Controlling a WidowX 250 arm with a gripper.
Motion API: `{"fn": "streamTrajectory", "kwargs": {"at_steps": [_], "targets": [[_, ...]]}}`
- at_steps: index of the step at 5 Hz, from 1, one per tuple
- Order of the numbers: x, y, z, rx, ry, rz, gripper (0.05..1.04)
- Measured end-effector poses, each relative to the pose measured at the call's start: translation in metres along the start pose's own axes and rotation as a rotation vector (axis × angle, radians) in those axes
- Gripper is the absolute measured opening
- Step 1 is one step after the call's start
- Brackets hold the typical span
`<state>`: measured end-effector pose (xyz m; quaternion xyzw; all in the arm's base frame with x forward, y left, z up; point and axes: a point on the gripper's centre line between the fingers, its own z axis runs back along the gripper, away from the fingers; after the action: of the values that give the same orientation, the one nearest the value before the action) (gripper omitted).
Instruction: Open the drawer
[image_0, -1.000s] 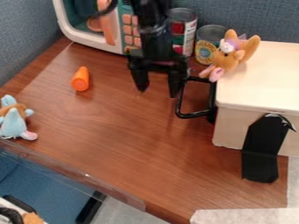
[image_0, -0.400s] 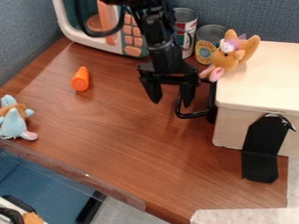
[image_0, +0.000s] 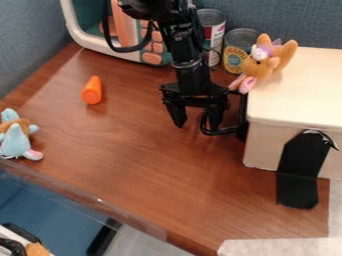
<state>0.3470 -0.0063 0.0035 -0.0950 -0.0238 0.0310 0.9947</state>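
Observation:
My gripper (image_0: 196, 124) hangs low near the middle of the table, open, its two fingers apart and pointing down. The finger on the right overlaps the left part of the black handle (image_0: 219, 132); whether they touch I cannot tell. That handle sticks out from the left side of the pale drawer box (image_0: 267, 146), which stands at the right. How far the drawer is pulled out I cannot tell.
On the box's back left corner sits an orange plush toy (image_0: 264, 62). Two cans (image_0: 238, 50) and a toy microwave (image_0: 100, 46) stand behind. An orange toy piece (image_0: 92, 91) and a blue plush (image_0: 16, 140) lie left on the table (image_0: 133, 165).
The gripper has moved right and toward the front of the table, coming down beside the handle. The handle and box have stayed put.

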Motion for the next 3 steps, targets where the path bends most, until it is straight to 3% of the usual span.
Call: {"fn": "streamTrajectory", "kwargs": {"at_steps": [2, 3], "targets": [[-0.004, 0.003, 0.001, 0.010, 0.023, 0.008, 0.385], [-0.010, 0.021, 0.009, 0.052, 0.033, 0.048, 0.211]]}}
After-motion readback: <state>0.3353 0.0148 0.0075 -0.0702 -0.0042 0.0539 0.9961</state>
